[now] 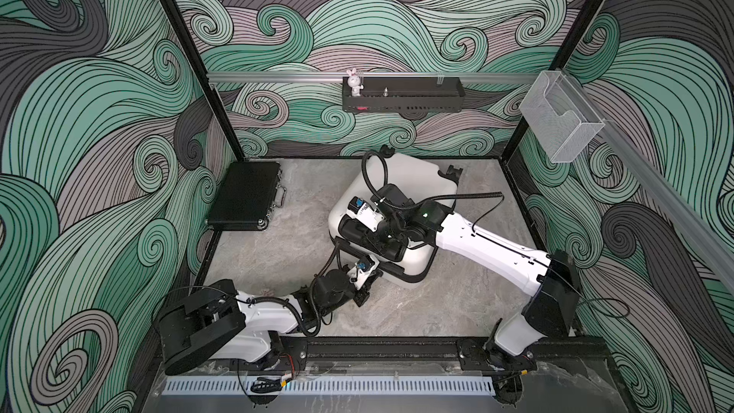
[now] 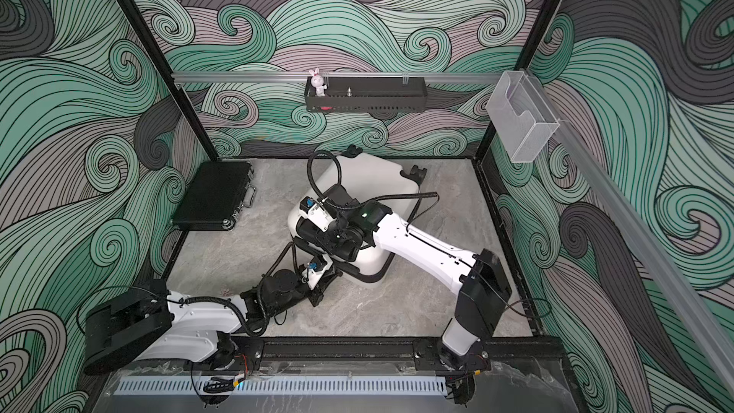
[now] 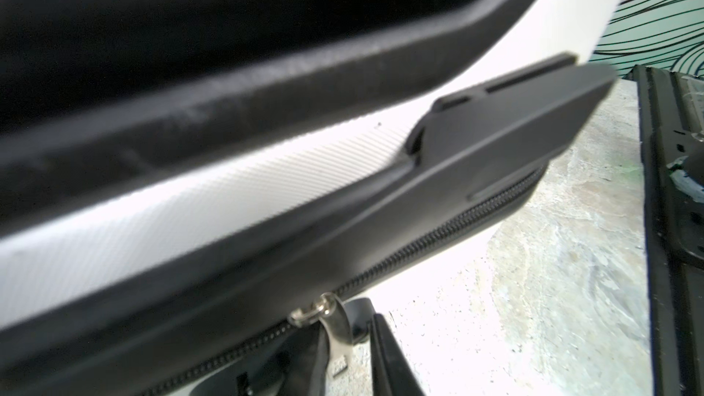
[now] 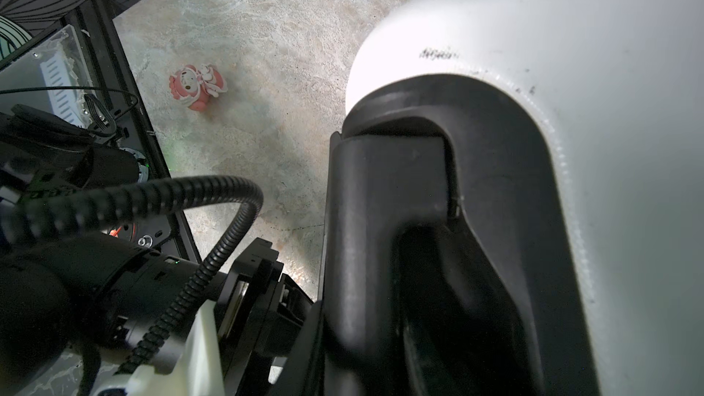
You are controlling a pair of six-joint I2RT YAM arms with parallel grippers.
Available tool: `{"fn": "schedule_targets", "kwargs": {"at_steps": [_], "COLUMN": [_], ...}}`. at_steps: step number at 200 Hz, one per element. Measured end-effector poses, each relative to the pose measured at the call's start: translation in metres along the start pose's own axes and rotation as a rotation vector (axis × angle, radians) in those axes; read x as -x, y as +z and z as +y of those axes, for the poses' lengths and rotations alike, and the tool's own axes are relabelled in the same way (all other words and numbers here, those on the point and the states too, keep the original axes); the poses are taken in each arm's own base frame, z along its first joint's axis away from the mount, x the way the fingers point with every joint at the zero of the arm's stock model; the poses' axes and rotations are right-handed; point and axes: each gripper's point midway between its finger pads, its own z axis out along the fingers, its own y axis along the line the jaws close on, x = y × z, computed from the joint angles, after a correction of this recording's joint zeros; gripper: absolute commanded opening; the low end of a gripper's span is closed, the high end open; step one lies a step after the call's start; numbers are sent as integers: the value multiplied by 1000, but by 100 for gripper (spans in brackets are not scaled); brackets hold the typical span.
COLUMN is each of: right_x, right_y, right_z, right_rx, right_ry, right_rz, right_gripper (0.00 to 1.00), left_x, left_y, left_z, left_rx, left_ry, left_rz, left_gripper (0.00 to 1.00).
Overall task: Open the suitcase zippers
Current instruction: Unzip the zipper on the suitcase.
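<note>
The white suitcase (image 1: 413, 176) (image 2: 369, 172) lies flat mid-table. In the left wrist view its black zipper band (image 3: 457, 222) runs along the seam of the white shell (image 3: 190, 207). A metal zipper pull (image 3: 335, 329) hangs from the band between the fingers of my left gripper (image 3: 348, 337) (image 1: 373, 278). The jaws stand narrowly apart, with a gap between the pull and one finger (image 3: 388, 360). My right gripper (image 4: 354, 337) (image 1: 371, 242) sits on top of the suitcase, shut on its black handle (image 4: 381, 222).
A flat black briefcase (image 1: 246, 194) lies at the back left. A small pink figurine (image 4: 198, 87) stands on the table near the left arm. The suitcase wheels (image 1: 452, 170) point to the back wall. A black shelf (image 1: 403, 93) and a clear bin (image 1: 560, 117) hang on the walls.
</note>
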Motion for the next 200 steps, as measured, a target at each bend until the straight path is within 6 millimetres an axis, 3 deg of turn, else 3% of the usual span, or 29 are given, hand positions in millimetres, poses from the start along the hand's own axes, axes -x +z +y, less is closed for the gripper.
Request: {"fn": "schedule_targets", "kwargs": {"at_steps": [84, 200], "right_x": [-3, -9], "right_y": [-1, -7], "right_z": [0, 5], "right_rx": [-1, 17], "right_ry": [-2, -24], "right_rz": [8, 34], "right_gripper": [0, 0], "left_x": [0, 6], "left_y": [1, 0], "left_z": [-6, -30], "left_rx": [-42, -203], "left_ry": [-8, -91], "left_rz": [-4, -5], "left_gripper": [2, 4]}}
